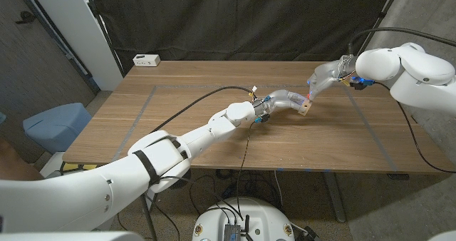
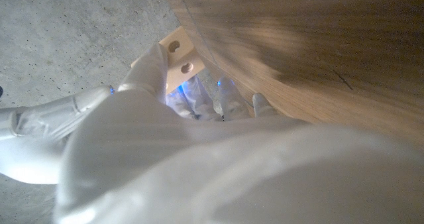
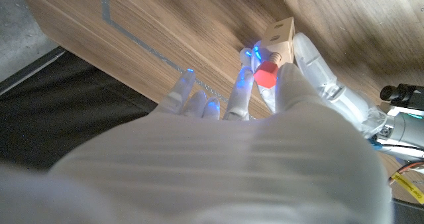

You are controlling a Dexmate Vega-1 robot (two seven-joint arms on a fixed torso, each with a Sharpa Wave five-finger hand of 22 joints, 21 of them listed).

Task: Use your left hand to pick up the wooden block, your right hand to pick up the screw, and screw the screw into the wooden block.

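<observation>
My left hand [image 1: 283,100] grips the small wooden block [image 1: 305,109] just above the table's middle right. The block [image 2: 180,52] shows two round holes in the left wrist view, past the back of my left hand [image 2: 149,85]. My right hand [image 1: 325,75] reaches in from the far right and has its fingertips at the red-headed screw [image 1: 310,93] right at the block's top. In the right wrist view the red screw head [image 3: 266,73] sits just off the block [image 3: 279,37] between the fingertips of my right hand [image 3: 252,138]. My left hand [image 3: 328,85] holds the block from the other side.
The wooden table [image 1: 178,127] has grey tape lines marking a rectangle. A white power strip [image 1: 146,59] lies at its far left corner. A blue bin [image 1: 53,123] stands on the floor to the left. Black cables trail from both arms.
</observation>
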